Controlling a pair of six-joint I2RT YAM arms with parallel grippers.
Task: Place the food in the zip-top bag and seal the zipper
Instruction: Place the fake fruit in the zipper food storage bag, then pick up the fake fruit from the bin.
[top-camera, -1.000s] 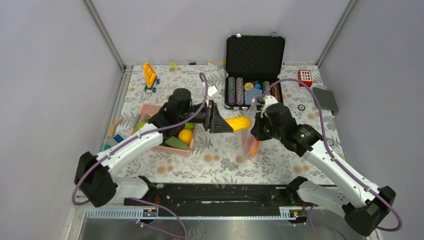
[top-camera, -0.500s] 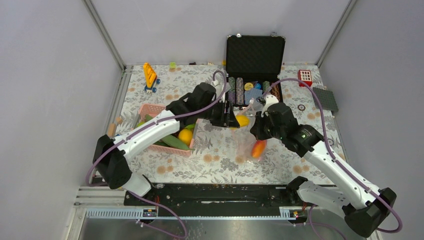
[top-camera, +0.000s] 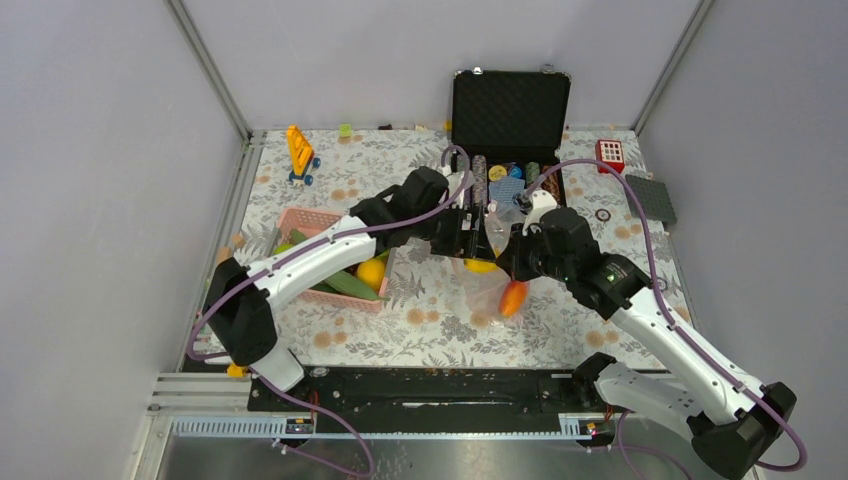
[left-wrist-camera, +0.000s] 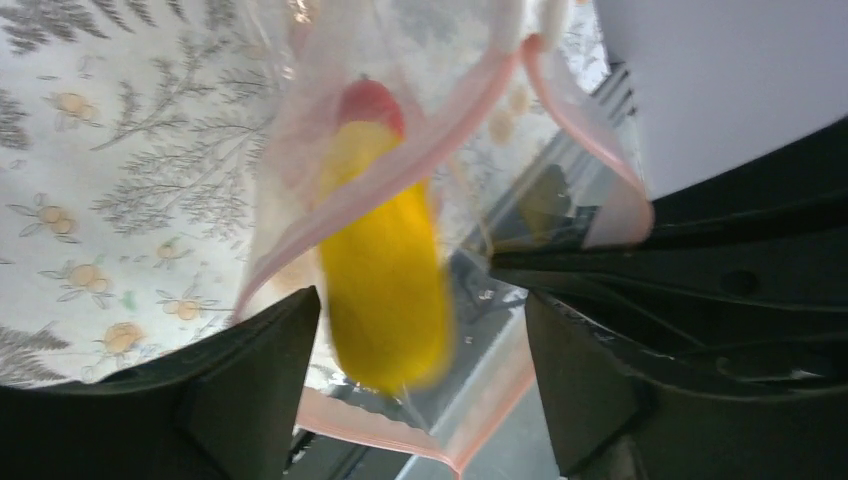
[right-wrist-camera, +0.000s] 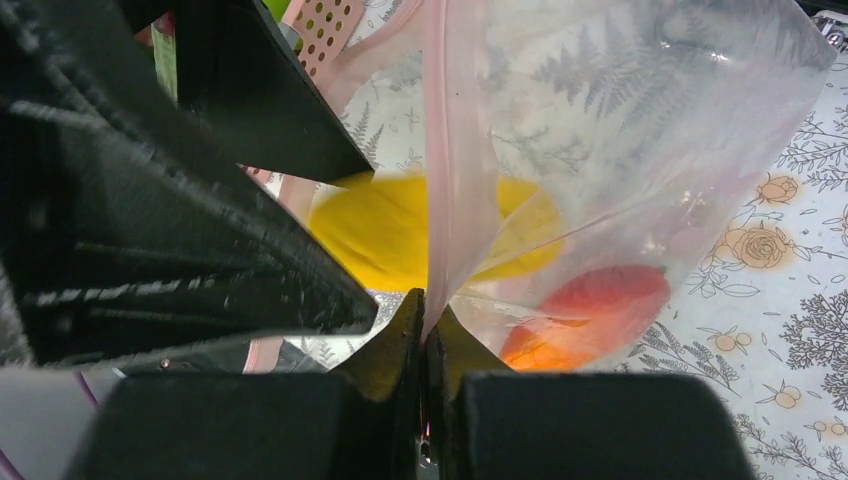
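Observation:
My right gripper (top-camera: 512, 252) (right-wrist-camera: 425, 312) is shut on the rim of the clear zip-top bag (top-camera: 492, 290) (right-wrist-camera: 620, 140), pinching its pink zipper strip (right-wrist-camera: 450, 150) (left-wrist-camera: 460, 125) and holding the mouth up. My left gripper (top-camera: 470, 232) (left-wrist-camera: 420, 300) is open right at the mouth. A long yellow fruit (top-camera: 480, 265) (left-wrist-camera: 385, 270) (right-wrist-camera: 375, 230) is blurred between its spread fingers, touching neither, half inside the bag. A red-orange mango (top-camera: 512, 297) (right-wrist-camera: 590, 315) lies in the bag's bottom.
The pink basket (top-camera: 300, 220) on the left holds a yellow citrus (top-camera: 371, 272), a green cucumber (top-camera: 350, 285) and other pieces under my left arm. The open black case (top-camera: 510, 105) with poker chips (top-camera: 478, 180) stands behind the bag. An orange toy (top-camera: 299, 150) is far left.
My left arm moved the yellow fruit a little down and right at the bag's mouth and opened; the fruit is dropping in. My right gripper kept holding the bag's rim.

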